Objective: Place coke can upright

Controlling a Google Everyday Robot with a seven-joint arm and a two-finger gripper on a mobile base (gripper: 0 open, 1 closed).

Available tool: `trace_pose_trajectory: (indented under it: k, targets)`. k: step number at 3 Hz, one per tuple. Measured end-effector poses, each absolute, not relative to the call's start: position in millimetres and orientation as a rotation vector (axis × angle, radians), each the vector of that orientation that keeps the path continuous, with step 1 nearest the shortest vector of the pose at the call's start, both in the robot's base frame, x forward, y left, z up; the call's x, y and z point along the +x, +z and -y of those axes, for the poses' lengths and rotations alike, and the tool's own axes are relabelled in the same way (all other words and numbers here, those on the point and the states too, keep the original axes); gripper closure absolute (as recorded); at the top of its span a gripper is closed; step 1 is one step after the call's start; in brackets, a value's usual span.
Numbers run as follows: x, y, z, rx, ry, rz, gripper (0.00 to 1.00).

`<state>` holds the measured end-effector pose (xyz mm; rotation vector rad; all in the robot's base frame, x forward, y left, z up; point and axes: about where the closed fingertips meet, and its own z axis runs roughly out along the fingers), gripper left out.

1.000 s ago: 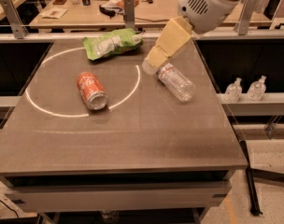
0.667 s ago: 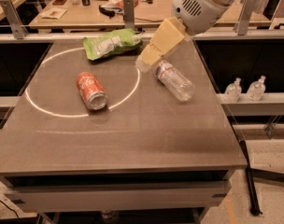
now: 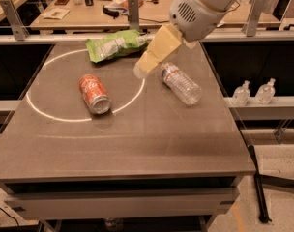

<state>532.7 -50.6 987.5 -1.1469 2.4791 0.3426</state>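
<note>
The coke can (image 3: pixel 94 94), red with white lettering and a silver end toward me, lies on its side inside the white circle on the grey table (image 3: pixel 137 139). My gripper (image 3: pixel 139 70) hangs above the table at the circle's right edge, to the right of and beyond the can, and is apart from it. It holds nothing that I can see.
A clear plastic water bottle (image 3: pixel 181 83) lies on its side just right of the gripper. A green snack bag (image 3: pixel 115 44) lies at the back of the circle. Two small bottles (image 3: pixel 256 92) stand on a ledge at the right. A cluttered wooden desk (image 3: pixel 89 8) stands behind the table.
My gripper has moved left and a little toward me, from over the water bottle to the circle's right edge. The can, bottle and bag have not moved.
</note>
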Motion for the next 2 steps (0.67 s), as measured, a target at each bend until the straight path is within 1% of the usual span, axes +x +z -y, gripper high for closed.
trace_pose_trajectory:
  k: [2]
  targets:
    - [544.4,921.7,7.0,-0.983,0.201,-2.765,0.0]
